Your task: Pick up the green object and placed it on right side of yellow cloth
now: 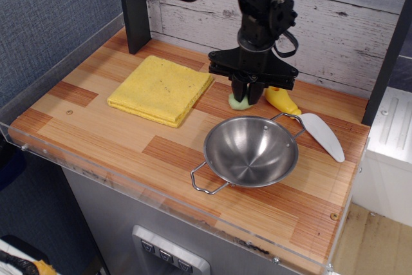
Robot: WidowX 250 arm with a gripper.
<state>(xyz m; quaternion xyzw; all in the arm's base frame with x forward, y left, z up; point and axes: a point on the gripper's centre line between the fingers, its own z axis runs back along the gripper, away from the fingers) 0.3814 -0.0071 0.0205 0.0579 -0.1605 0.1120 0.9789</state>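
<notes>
The green object (236,102), a small pale mint-green lump, sits at the tips of my gripper (246,98), down at the wooden tabletop. It is just right of the yellow cloth (161,89), which lies flat at the back left. The dark fingers (239,90) come straight down around the lump and hide its top. The gripper looks shut on it.
A steel bowl (251,151) with wire handles stands in front of the gripper. A yellow-handled white spatula (302,118) lies right of the gripper, its handle close to the fingers. A black post (134,4) stands at the back left, with a grey plank wall behind. A clear rim (161,205) edges the table.
</notes>
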